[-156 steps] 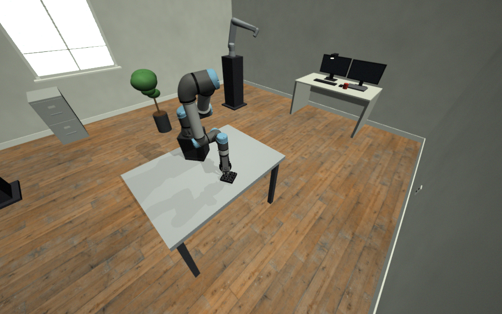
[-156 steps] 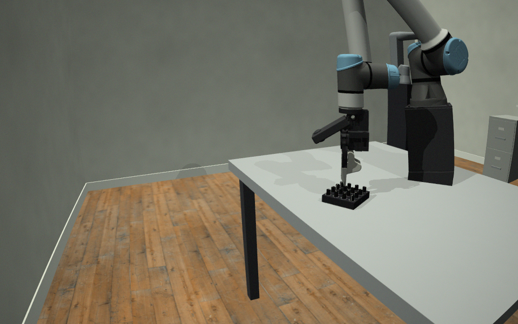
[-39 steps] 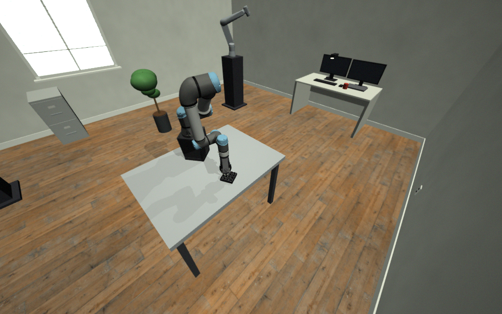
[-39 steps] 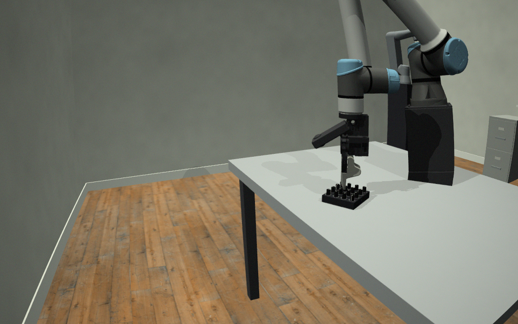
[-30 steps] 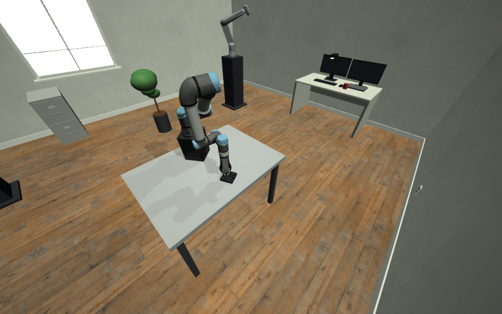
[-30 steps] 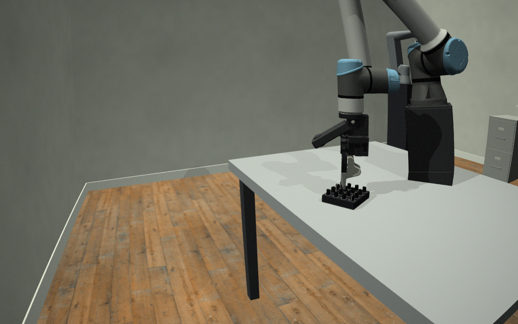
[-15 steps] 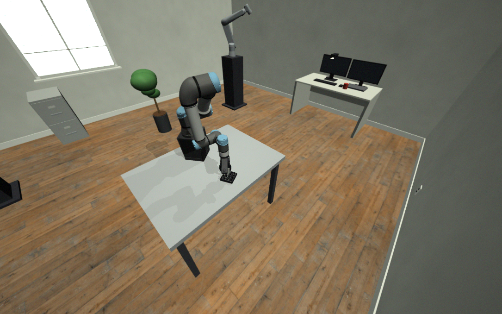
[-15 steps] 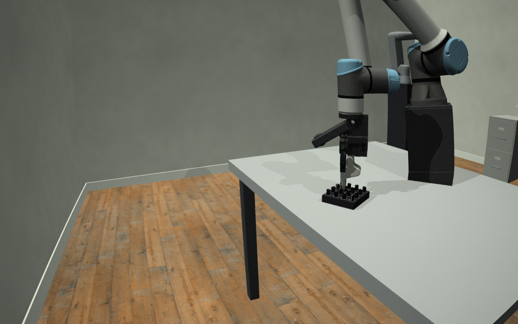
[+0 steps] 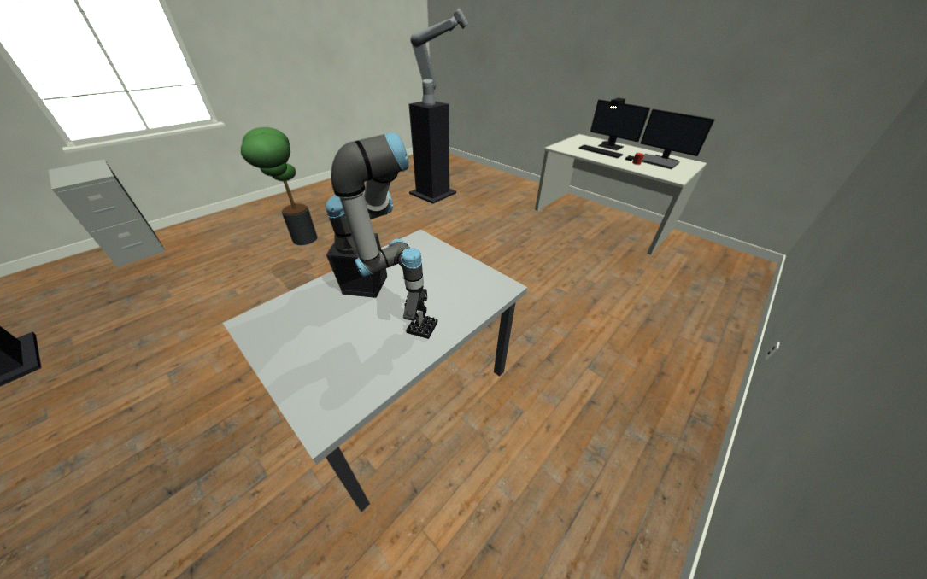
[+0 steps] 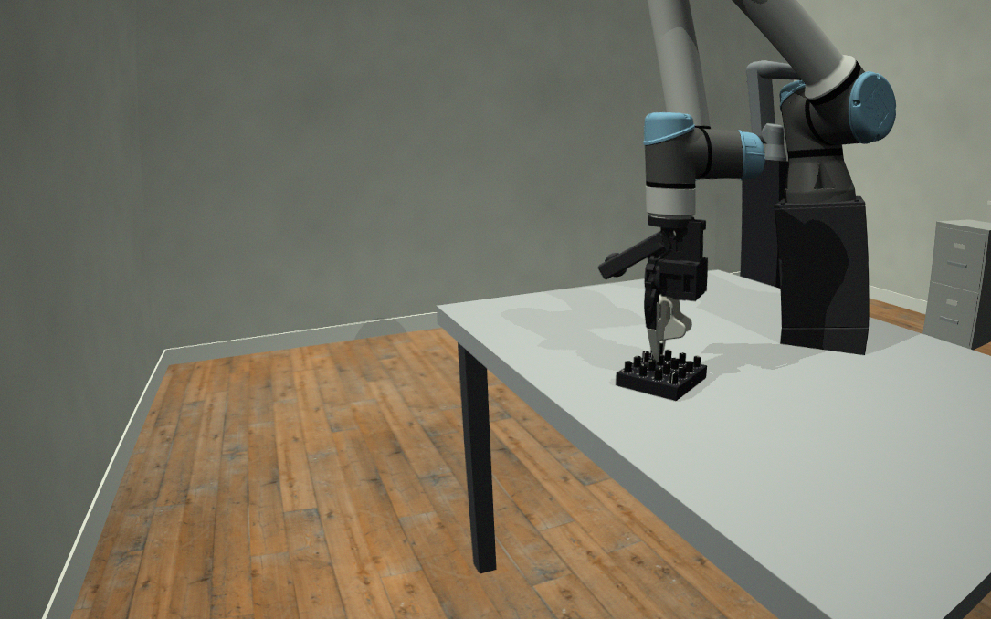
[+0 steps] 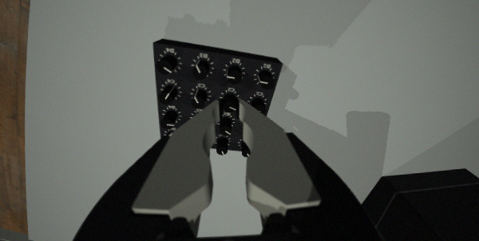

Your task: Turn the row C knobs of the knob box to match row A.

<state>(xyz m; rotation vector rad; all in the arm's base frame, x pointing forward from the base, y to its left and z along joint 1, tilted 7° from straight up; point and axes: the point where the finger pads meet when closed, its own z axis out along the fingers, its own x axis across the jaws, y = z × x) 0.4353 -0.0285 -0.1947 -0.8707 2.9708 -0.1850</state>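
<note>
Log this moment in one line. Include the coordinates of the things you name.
jaws: shut on knob C2 (image 11: 230, 102) | knob box (image 9: 419, 333) (image 10: 645, 386) (image 11: 217, 49): on table (image 9: 466, 287) (image 10: 869, 430) (image 11: 88, 91) | A2 match: cannot tell

Tool (image 9: 419, 320) (image 10: 657, 358) (image 11: 229, 100) pinched nearly shut, downward.

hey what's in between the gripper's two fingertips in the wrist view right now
Knob C2 of the knob box; the wrist view shows it.

Grey arm (image 9: 360, 228) (image 10: 679, 68), light-blue joint caps (image 9: 411, 258) (image 10: 872, 107)
</note>
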